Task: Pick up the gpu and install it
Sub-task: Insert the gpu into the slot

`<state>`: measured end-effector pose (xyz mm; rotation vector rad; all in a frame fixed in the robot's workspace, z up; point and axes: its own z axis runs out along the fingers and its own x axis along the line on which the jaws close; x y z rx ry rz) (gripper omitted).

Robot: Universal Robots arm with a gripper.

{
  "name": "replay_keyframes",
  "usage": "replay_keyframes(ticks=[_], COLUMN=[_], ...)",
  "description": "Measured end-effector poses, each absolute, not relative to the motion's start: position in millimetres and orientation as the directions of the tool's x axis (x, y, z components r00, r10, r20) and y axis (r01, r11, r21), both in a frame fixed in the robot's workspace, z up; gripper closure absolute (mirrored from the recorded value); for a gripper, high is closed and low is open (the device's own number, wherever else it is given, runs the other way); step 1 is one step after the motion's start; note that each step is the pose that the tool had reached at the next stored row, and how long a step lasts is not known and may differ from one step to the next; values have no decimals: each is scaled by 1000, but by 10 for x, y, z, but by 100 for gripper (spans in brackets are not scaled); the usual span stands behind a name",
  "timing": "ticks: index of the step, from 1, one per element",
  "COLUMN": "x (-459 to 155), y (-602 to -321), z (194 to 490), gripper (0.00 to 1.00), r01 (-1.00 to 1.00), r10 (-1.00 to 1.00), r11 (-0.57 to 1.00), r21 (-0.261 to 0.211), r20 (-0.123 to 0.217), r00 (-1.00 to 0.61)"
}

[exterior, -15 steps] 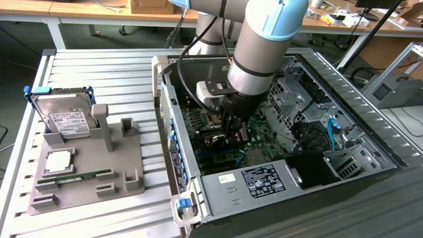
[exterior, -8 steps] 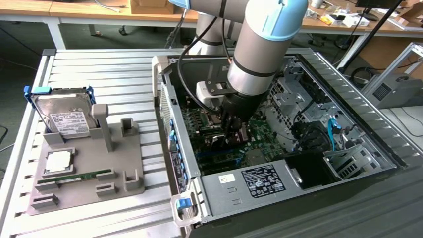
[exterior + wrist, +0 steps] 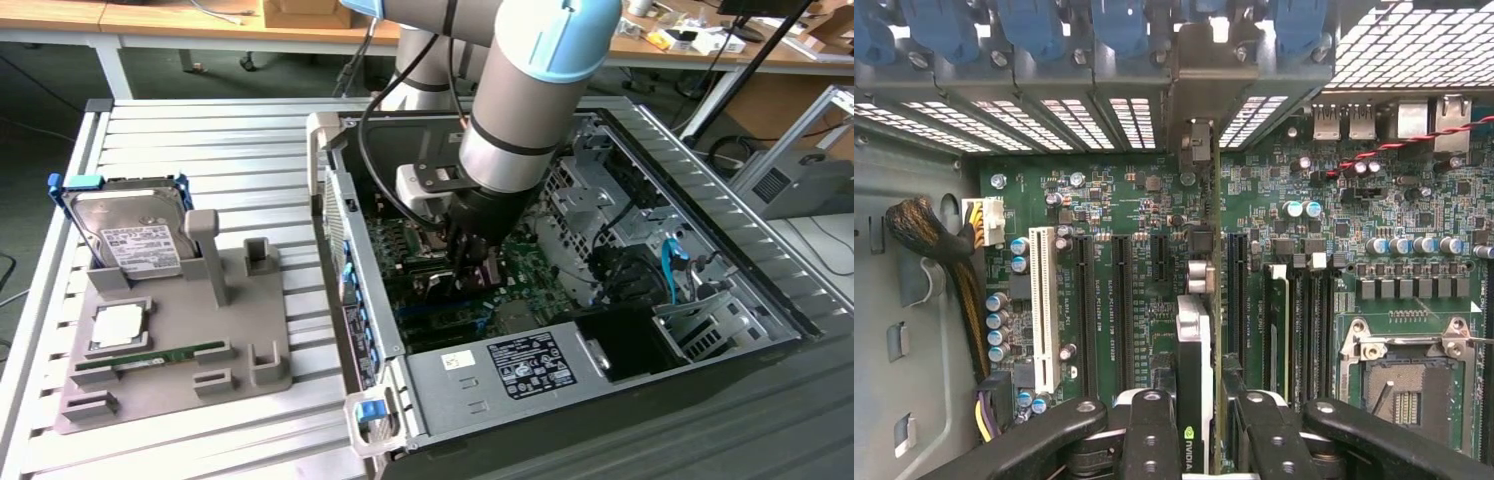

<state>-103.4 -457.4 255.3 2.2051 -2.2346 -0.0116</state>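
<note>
1. The gpu stands edge-on over the motherboard slots, centre of the exterior frame, inside the computer case; I cannot tell whether it is seated.
2. The end effector is clamped narrowly across its two faces.
3. Likely light, stiff and fragile: best held by the board's edges, not its components.

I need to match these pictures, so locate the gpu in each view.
Exterior view: the gpu is inside the open case, under the gripper, above the motherboard.
Wrist view: the gpu stands edge-on between the gripper's fingers, over the slots.
Shared landmark: the green motherboard.
</note>
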Motion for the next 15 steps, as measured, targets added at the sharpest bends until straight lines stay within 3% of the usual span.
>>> replay_keyframes(ticks=[15], x=[-1067], y=[-4574], z=[2552], gripper=[73], r01=[-1000], r10=[-1000], r11=[13], r21=[6], r20=[-4], r00=[-13])
